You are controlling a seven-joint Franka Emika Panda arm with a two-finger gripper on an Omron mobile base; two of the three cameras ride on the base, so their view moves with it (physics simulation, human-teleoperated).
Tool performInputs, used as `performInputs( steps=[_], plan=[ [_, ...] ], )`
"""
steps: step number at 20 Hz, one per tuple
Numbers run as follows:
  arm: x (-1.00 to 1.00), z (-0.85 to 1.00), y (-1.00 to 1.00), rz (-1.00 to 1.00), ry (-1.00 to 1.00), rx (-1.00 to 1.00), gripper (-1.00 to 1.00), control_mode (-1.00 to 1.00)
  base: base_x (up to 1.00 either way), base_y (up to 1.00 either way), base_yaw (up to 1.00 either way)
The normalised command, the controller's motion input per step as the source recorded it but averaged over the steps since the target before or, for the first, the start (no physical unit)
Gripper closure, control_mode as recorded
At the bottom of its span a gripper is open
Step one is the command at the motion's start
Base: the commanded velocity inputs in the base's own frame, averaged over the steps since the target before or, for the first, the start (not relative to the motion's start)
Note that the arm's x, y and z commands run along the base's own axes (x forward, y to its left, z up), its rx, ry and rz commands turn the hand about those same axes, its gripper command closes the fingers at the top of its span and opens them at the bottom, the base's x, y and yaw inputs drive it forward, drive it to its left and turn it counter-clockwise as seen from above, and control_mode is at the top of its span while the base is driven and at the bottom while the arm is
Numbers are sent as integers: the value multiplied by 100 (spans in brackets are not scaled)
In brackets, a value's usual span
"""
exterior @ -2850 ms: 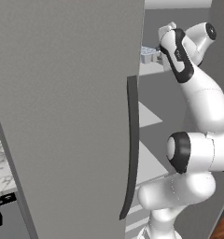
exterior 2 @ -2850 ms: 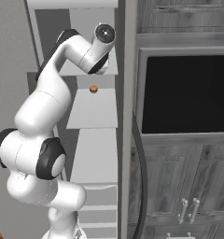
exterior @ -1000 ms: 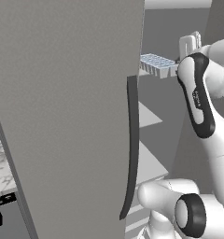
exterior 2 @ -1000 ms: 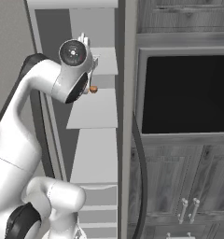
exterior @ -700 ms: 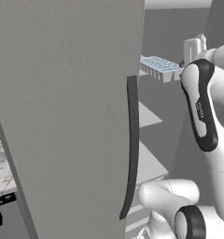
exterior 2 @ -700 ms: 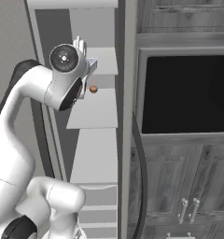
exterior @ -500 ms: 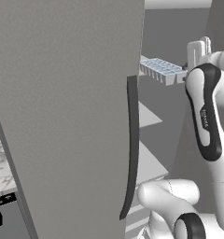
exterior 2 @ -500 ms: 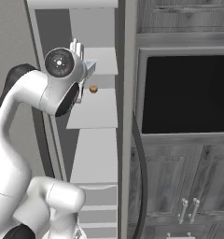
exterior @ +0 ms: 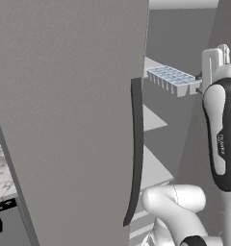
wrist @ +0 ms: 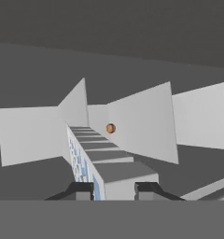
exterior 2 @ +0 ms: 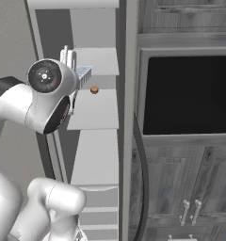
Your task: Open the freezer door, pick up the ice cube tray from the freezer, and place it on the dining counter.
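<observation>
The gripper [wrist: 113, 190] is pinching the near end of the ice cube tray [exterior: 174, 79] between partly closed fingers, holding it in the air in front of the freezer shelves [exterior 2: 93, 110], beside the open freezer door [exterior: 69, 120]. The tray is looking light and stiff, a pale blue plastic grid of small square cells; gripped by one end, it is likely tipping easily. A small orange ball [exterior 2: 94, 90] is sitting on a shelf behind
</observation>
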Motion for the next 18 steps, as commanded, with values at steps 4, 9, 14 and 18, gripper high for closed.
performInputs(
  steps=[4, 9, 14, 18],
  plan=[
    [-43, 0, 12, 0, 0, 0, 100, -100, 0, 0, 0],
    [-42, 0, 9, 0, 0, 0, 100, -100, 0, 0, 0],
    [-38, 0, 3, 0, 0, 1, 100, -100, 0, 0, 0],
    [-40, 0, 0, 0, 0, 2, 100, -100, 0, 0, 0]
  ],
)
